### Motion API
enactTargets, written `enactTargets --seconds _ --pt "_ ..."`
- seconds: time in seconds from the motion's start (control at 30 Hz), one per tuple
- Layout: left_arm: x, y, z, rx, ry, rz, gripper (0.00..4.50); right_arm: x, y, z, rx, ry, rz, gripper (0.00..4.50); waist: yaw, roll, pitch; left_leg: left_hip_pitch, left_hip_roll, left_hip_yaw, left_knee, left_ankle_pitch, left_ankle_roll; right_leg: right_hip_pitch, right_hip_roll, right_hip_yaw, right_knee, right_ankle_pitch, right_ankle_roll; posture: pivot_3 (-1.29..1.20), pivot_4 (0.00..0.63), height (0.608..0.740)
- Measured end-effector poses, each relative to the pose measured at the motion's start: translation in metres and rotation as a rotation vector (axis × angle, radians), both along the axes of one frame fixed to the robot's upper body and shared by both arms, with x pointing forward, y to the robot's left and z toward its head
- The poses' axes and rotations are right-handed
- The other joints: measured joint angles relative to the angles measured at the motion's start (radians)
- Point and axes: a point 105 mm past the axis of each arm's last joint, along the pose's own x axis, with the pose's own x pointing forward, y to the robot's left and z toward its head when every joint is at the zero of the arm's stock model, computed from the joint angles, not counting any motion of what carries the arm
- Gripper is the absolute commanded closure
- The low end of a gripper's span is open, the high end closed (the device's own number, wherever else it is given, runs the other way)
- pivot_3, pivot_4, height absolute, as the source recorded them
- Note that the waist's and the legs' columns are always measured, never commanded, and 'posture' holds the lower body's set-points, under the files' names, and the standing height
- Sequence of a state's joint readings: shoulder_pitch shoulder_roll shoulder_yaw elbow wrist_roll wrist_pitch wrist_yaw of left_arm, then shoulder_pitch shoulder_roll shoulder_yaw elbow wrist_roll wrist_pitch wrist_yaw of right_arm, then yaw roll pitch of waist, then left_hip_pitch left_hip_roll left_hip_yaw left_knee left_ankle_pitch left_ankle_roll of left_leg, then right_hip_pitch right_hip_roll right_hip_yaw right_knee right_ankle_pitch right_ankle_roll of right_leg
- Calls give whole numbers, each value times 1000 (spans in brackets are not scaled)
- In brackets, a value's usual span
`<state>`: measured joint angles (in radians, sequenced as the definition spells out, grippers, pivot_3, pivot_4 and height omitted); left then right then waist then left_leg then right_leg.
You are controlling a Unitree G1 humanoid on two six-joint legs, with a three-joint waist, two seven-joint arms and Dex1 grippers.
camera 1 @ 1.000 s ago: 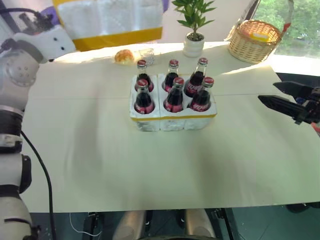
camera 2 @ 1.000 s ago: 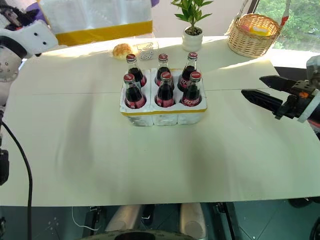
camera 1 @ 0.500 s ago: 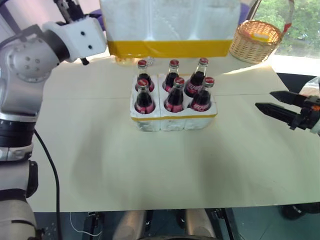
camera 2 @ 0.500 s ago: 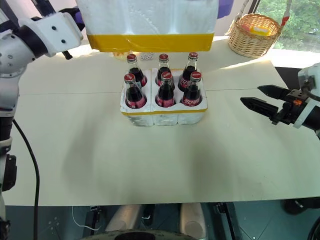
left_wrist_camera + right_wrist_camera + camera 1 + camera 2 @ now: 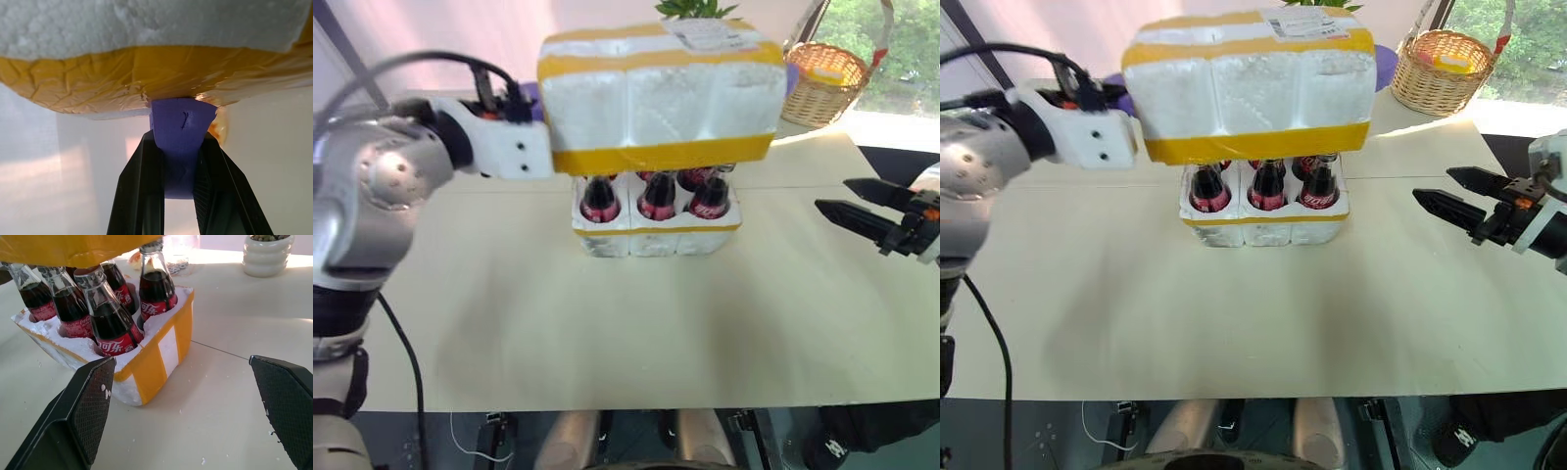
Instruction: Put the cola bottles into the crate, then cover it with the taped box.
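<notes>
Box now over the bottles
Your left gripper (image 5: pixel 178 161) has swung the taped box (image 5: pixel 661 98) right and nearer, down from the far-left; it now hides the caps of the cola bottles (image 5: pixel 654 196).

A cream table (image 5: pixel 607 323) stands in sunlight; a window (image 5: pixel 1518 39) with greenery behind; pale wall (image 5: pixel 431 39) beyond.

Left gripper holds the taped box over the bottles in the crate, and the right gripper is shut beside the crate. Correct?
Not quite: the right gripper is open, its fingers spread wide in the right wrist view. The left gripper does hold the taped box over the cola bottles in the crate.
</notes>
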<state>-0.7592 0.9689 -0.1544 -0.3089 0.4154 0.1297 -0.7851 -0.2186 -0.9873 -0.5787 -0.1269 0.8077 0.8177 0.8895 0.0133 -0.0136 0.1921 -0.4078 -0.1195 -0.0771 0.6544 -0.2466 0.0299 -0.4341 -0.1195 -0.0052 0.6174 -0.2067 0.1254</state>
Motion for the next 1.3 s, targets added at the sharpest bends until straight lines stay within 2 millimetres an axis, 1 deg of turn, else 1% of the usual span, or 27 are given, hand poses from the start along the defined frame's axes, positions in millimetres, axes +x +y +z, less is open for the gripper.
enactTargets --seconds 0.13,0.33,0.43,0.53,0.6,0.63,0.67,0.7,0.77,0.8,0.83,0.9,0.97,1.07,1.17,1.23,1.27,1.3 --pt "2 -5 -3 -10 -5 1 4279 1 -3 -1 15 -5 -8 0 0 0 0 0 0 0 0 0 0 0 0 0 0 0 0 0 150 740" --pt "2 -7 -9 50 -22 -1 4279 1 -3 -3 17 -3 -10 0 0 0 0 0 0 0 0 0 0 0 0 0 0 0 0 0 150 740" --pt "3 -9 -17 99 -21 -14 4279 0 -3 -7 22 5 -10 0 0 0 0 0 0 0 0 0 0 0 0 0 0 0 0 0 150 740" --pt "5 -7 -26 110 -11 -11 4279 -1 -3 -9 19 11 -10 0 0 0 0 0 0 0 0 0 0 0 0 0 0 0 0 0 150 740" --pt "7 -6 -29 108 -7 -7 3221 -1 -4 -10 19 12 -12 0 -1 0 0 0 0 0 0 0 0 0 0 0 0 0 0 0 150 740" --pt "7 -6 -30 112 -7 -9 2804 -2 -5 -10 19 11 -15 0 -1 0 0 0 0 0 0 0 0 0 0 0 0 0 0 0 150 740" --pt "7 -5 -33 113 1 -8 2290 -2 -5 -9 20 9 -17 0 -1 0 0 0 0 0 0 0 0 0 0 0 0 0 0 0 150 740" --pt "7 -4 -37 113 14 -5 1782 -2 -5 -9 20 7 -18 0 -1 0 0 0 0 0 0 0 0 0 0 0 0 0 0 0 150 740" --pt "6 1 -52 110 67 8 731 -3 -7 -8 21 2 -21 0 -1 0 0 0 0 0 -1 0 0 0 0 0 0 0 0 0 150 740" --pt "6 5 -59 102 97 21 290 -3 -7 -8 21 3 -23 0 -1 0 0 0 0 0 -1 0 0 0 0 0 0 0 0 0 150 740" --pt "5 10 -68 81 143 40 65 -4 -8 -9 19 7 -23 0 -1 0 0 0 0 0 -1 0 0 0 0 0 0 0 0 0 150 740" --pt "1 17 -78 39 211 63 65 -5 -8 -12 15 14 -19 0 -1 0 0 0 0 0 -1 0 0 0 0 0 0 0 0 0 150 740" --pt "-5 26 -82 -24 270 82 65 -6 -7 -13 8 15 -9 0 -1 0 0 0 0 0 0 0 0 0 0 0 0 0 0 0 150 740" --pt "-12 40 -77 -169 358 118 65 -9 -7 -15 -10 18 7 0 0 1 0 0 1 -1 0 0 0 0 0 0 0 0 0 0 150 740" --pt "-24 50 -65 -519 555 76 65 -10 -8 -18 -36 26 32 0 -1 1 0 0 1 -1 0 0 0 0 0 0 0 0 0 0 150 740" --pt "-38 59 -59 -805 789 -2 65 -12 -6 -21 -56 37 76 0 -4 1 0 0 1 -1 1 0 0 0 1 -1 0 0 0 0 150 740" --pt "-46 67 -53 -919 892 -40 65 -13 -3 -23 -63 40 108 0 -7 1 0 0 1 -1 1 0 0 0 2 -1 1 0 0 0 150 740" --pt "-54 75 -49 -981 975 -65 65 -14 0 -24 -64 42 134 0 -12 1 0 0 2 -1 1 0 0 -1 2 -1 1 0 0 0 150 740"
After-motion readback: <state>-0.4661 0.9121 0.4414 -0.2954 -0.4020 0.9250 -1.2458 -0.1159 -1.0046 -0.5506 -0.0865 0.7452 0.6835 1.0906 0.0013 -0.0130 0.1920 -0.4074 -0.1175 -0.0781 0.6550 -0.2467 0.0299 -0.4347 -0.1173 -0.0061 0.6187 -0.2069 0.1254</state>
